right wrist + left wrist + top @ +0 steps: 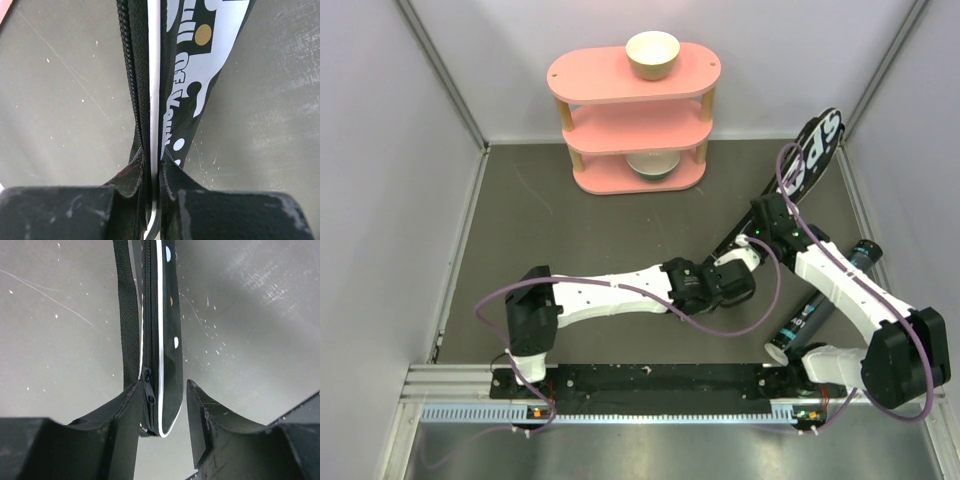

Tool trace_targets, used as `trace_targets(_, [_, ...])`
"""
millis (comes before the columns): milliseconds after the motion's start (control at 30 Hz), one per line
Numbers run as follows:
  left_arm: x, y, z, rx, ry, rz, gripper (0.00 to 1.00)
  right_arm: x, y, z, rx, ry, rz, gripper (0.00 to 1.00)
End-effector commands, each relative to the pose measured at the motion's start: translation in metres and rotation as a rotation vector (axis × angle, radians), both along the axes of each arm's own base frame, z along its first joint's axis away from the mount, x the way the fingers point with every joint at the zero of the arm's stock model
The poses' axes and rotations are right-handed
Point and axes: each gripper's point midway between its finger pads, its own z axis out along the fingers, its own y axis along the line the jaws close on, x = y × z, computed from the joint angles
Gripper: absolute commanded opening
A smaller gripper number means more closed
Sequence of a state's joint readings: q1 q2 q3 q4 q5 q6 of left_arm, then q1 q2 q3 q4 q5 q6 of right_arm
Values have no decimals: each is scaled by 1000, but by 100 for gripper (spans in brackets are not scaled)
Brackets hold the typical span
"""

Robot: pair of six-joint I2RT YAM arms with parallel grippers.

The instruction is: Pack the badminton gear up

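The long black bag lettered SPORT lies slanted at the right, standing on its edge. My right gripper is shut on the bag's white-piped edge at mid-length, jaws pressed together. My left gripper is at the bag's near end, open. That narrow end sits between the fingers, with the zipper pull against the left finger and a gap at the right finger. The black tube lies beside the right arm. Rackets and shuttlecocks are out of view.
A pink three-tier shelf stands at the back centre, with a cream bowl on top and another on a lower tier. The bag's black strap hangs along its left side. Grey walls enclose the table.
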State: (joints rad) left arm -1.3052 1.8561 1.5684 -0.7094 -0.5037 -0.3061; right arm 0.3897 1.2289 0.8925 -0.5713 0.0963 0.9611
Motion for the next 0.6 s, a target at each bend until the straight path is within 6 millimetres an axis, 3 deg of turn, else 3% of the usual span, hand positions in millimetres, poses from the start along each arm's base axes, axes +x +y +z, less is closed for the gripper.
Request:
trace_targets(0, [-13,-2,45,-191,50,-36,48,16,16,31,61,-93,58,0])
trace_targets(33, [-20,-5,60,-267,89,-60,48,17,16,33,57,-108,74,0])
trace_targets(100, [-26,0,58,-318,162,-83,49,17,17,34,62,-131,88,0])
trace_targets(167, [-30,-1,75,-454,268,-130,49,16,17,38,64,-158,102,0])
trace_targets(200, [-22,9,63,-475,317,-119,46,16,18,38,66,-169,108,0])
trace_targets(267, [-29,7,72,-576,401,-186,40,16,19,39,69,-178,122,0])
trace_targets(333, [-26,15,60,-581,442,-207,35,16,21,39,73,-181,134,0])
trace_targets(567, [-11,17,52,-587,504,-208,28,15,28,43,100,-192,174,0])
